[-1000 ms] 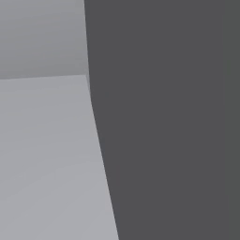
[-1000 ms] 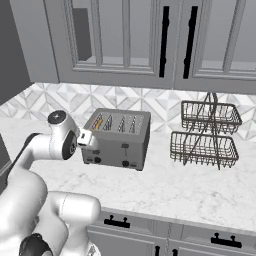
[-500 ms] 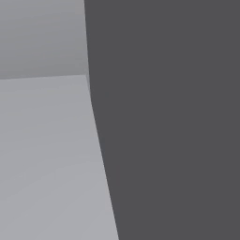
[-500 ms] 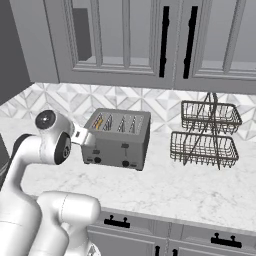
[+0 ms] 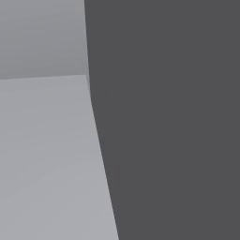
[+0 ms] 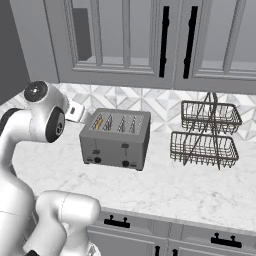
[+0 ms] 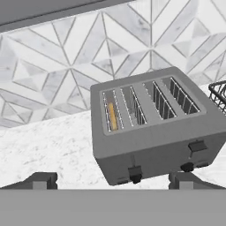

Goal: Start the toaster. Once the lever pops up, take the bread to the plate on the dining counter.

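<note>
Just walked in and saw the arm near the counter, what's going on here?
The robot arm is lined up on the toaster, with its gripper open, empty and short of it. A slice of bread sits in the slot at one end. The lever below that slot looks pressed down.

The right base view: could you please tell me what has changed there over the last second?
The arm's white wrist has swung up and to the left, away from the toaster, whose left end it no longer covers. The tool is open and holds nothing. The toaster, the bread in its leftmost slot and the wire basket rack stayed put on the counter.
</note>
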